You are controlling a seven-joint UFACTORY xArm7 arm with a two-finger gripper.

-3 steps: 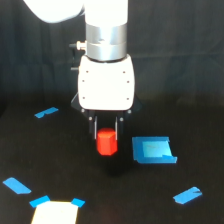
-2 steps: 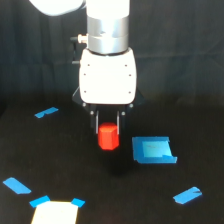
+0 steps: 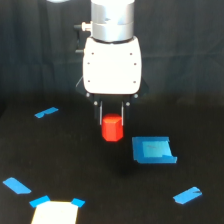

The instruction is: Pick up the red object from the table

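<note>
Exterior view, centre of the frame: my gripper (image 3: 112,120) hangs below the white wrist housing, its two dark fingers (image 3: 101,114) pinching the red block (image 3: 112,128), which sits clear above the black table (image 3: 100,170). Lower right of centre: a blue square patch (image 3: 153,150); blue tape strips at upper left (image 3: 46,112), lower left (image 3: 16,185) and lower right (image 3: 187,195). Bottom left: a pale square patch (image 3: 55,213) with blue corners.

No readable text, labels or numbers anywhere — nothing legible on any surface.
</note>
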